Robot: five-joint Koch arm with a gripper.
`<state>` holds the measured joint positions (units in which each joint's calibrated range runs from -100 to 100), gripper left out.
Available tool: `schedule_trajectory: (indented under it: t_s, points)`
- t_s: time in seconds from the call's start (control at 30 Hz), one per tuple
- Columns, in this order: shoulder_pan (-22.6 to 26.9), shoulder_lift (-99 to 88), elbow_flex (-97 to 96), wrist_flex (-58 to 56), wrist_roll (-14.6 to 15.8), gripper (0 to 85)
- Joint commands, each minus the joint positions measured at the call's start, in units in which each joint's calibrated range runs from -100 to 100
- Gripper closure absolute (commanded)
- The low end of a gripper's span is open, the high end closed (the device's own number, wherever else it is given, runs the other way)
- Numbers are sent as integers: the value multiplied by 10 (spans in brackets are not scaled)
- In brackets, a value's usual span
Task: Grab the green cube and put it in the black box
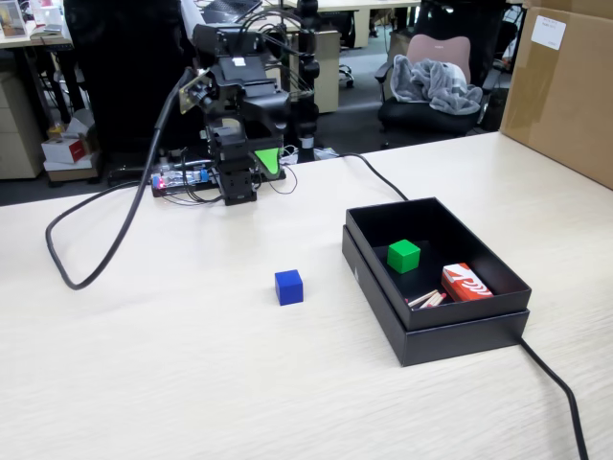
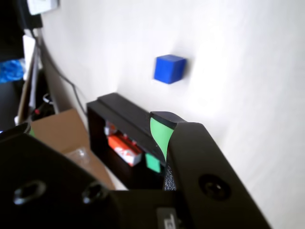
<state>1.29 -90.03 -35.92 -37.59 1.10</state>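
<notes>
The green cube (image 1: 403,255) rests inside the black box (image 1: 436,321) on the right of the table, near the box's middle. In the wrist view the green cube (image 2: 153,162) shows deep in the black box (image 2: 126,112), partly behind a green-padded fingertip (image 2: 159,136). My gripper (image 1: 268,161) is folded back at the arm's base at the far side of the table, well away from the box. In the wrist view the gripper (image 2: 93,129) has its jaws wide apart and holds nothing.
A blue cube (image 1: 288,287) (image 2: 169,68) stands on the table left of the box. A red-and-white pack (image 1: 465,283) and small sticks lie in the box. A brown carton (image 1: 565,86) stands at the right edge. Black cables (image 1: 105,259) cross the table.
</notes>
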Motion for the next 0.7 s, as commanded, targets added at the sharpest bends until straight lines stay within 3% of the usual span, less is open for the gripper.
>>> schedule_trajectory:
  t_s: [0.0,0.27,0.67]
  points:
    - [-9,-82,-19,29,-4,375]
    - [-31,-97,-150,86,-2,358]
    - [-39,-96,-468,424,-31,379]
